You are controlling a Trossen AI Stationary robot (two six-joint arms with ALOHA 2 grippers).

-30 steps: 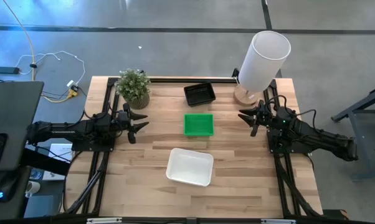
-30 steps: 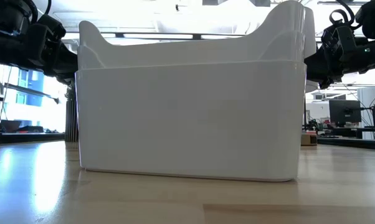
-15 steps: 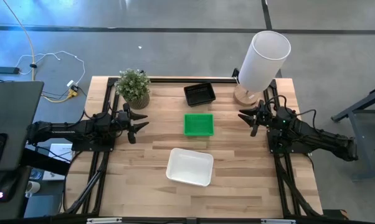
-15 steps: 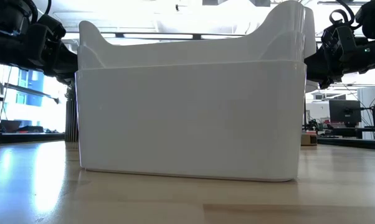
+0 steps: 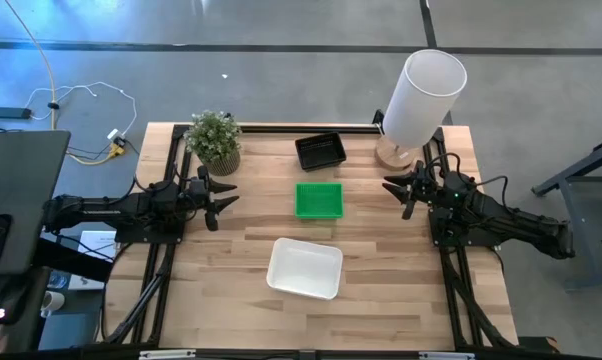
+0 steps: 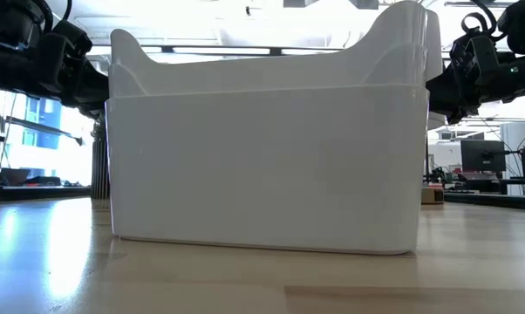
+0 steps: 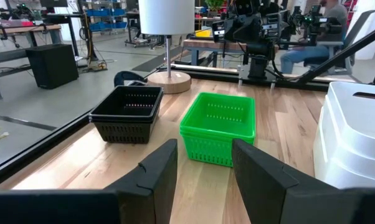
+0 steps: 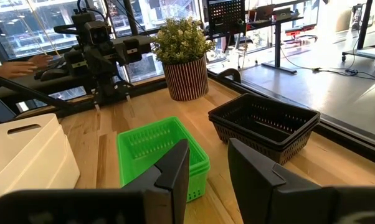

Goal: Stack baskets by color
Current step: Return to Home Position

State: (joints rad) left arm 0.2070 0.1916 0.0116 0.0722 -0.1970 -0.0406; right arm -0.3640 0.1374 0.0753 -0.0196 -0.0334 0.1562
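Green basket stack (image 5: 318,200) sits mid-table (image 5: 401,290). Black basket stack (image 5: 320,151) is near the green stack, on its side toward the lamp (image 5: 421,95) and the plant (image 5: 215,140), not touching. White basket stack (image 5: 304,268) is on the green stack's opposite side, apart from it. Left gripper (image 5: 229,195) hovers left of the green stack, well apart, fingers spread, holding nothing. Right gripper (image 5: 393,193) hovers right of the green stack, well apart, fingers spread, empty.

No legible text, label, brand or number on anything in view
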